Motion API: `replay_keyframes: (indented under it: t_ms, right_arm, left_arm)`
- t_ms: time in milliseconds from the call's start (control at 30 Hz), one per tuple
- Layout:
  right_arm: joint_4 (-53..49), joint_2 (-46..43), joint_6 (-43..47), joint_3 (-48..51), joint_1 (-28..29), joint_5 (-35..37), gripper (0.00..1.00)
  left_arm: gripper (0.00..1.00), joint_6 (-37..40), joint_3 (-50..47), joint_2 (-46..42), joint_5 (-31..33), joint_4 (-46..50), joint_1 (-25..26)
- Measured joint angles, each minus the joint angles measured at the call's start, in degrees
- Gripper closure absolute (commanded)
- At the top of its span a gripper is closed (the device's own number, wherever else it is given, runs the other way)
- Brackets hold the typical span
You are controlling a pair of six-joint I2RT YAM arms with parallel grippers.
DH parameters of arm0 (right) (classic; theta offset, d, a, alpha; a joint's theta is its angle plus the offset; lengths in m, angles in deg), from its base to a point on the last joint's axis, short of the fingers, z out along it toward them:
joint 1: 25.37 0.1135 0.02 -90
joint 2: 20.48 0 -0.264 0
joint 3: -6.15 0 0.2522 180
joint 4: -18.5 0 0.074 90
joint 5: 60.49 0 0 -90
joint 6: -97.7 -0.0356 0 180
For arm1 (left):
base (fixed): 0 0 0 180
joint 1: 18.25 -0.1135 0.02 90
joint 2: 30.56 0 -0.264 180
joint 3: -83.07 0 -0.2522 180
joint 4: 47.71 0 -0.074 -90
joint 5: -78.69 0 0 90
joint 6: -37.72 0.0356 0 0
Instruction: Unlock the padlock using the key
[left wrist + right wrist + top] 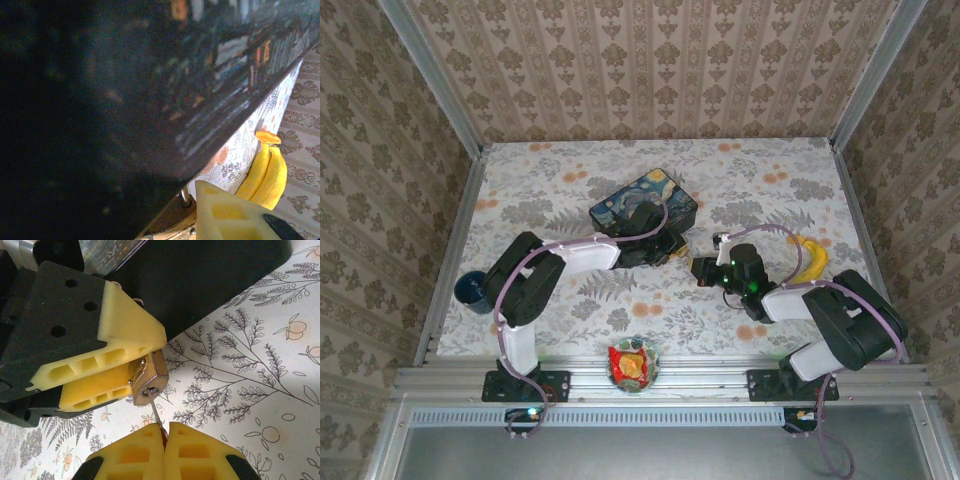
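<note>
Over a floral-printed tabletop (570,190), boxed in by damask wallpaper: noted a Starry Night tin (642,205) toward the back, a banana bunch (812,258) at the right and a dark blue cup (473,290) at the left edge.

Found the padlock (155,375) near the middle of the table, just in front of the tin, pinched across its brass body between the yellow foam pads of the left gripper (145,365). Saw only a sliver of shackle beside the upper pad, with the rest hidden.

Met there by the right gripper (166,432), pads pressed together on the head of the key (154,410), with the thin silver blade already seated in the keyhole on the lock's end face.

Judged small, light and rigid, all metal and not fragile. Judged smooth-sided too, so likely to slip or swivel in soft foam once torque came through the key. Best gripped flat across the broad faces of the body, clear of both keyhole and shackle, much as held here, and firmly enough to resist the twist.

Reckoned the key the weak part: slender, probably easy to bend or pull askew. Called for turning strictly about its own axis, with no sideways load.
</note>
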Motion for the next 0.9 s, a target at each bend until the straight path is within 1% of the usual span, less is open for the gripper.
replay_keyframes:
  t_ms: [200,367,533,633,767,800,900]
  right_arm:
    - [-2.9,0.0,0.4,-1.2,-0.3,0.0,1.0]
    - [-3.6,-0.2,1.1,-1.3,-0.5,-0.1,1.0]
    - [-3.6,-1.4,1.7,-1.2,-0.5,-1.2,1.0]
    - [-4.5,-3.5,1.7,-1.3,-0.8,-1.3,1.0]
    - [-8.8,-8.0,1.3,-1.7,-2.9,-1.1,1.0]
    - [-10.3,-9.1,1.0,-1.9,-3.7,-1.1,1.0]
    - [-14.2,-11.4,-0.5,-2.1,-6.0,-1.7,1.0]
  left_arm:
    - [0.95,0.0,0.0,0.0,-0.1,0.0,0.0]
    - [0.95,-1.4,0.0,-0.1,-2.8,-1.2,0.1]
    - [0.95,-1.3,0.0,-0.1,-3.1,-1.3,0.1]
    - [0.95,-1.3,0.0,-0.1,-3.1,-1.3,0.1]
    - [0.96,-0.8,-0.6,-0.2,-3.1,-2.0,0.1]
    - [1.0,-0.3,-0.9,-0.3,-3.1,-2.2,0.1]
    - [1.0,1.0,-1.5,-0.6,-2.9,-2.6,0.0]
